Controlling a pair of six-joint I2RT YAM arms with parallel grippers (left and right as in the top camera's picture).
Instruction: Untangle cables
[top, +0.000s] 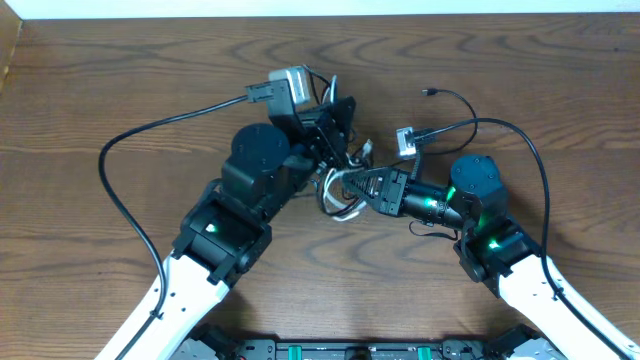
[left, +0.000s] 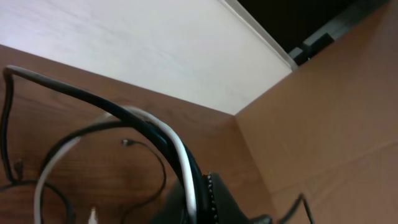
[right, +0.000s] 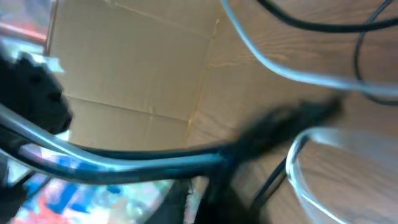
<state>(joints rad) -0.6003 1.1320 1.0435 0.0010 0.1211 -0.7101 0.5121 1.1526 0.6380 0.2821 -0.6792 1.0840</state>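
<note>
The cables (top: 338, 200) hang as a tangle of black and white cords above the table's middle, between the two arms. My left gripper (top: 340, 150) sits over the tangle's far side. In the left wrist view it (left: 198, 202) is shut on a white cable (left: 177, 143) and a black cable (left: 93, 99) that arch up out of its fingers. My right gripper (top: 352, 187) reaches into the tangle from the right. The right wrist view is blurred; the gripper (right: 214, 186) is shut, with a black cable (right: 124, 155) crossing its jaws. A white cable (right: 298, 78) loops beyond.
A black cord with a small plug (top: 428, 92) trails to the far right, and my right arm's grey wrist camera is near it. Thick black robot wires (top: 120, 190) curve at the left and right (top: 540, 170). A cardboard wall (left: 323, 112) borders the table.
</note>
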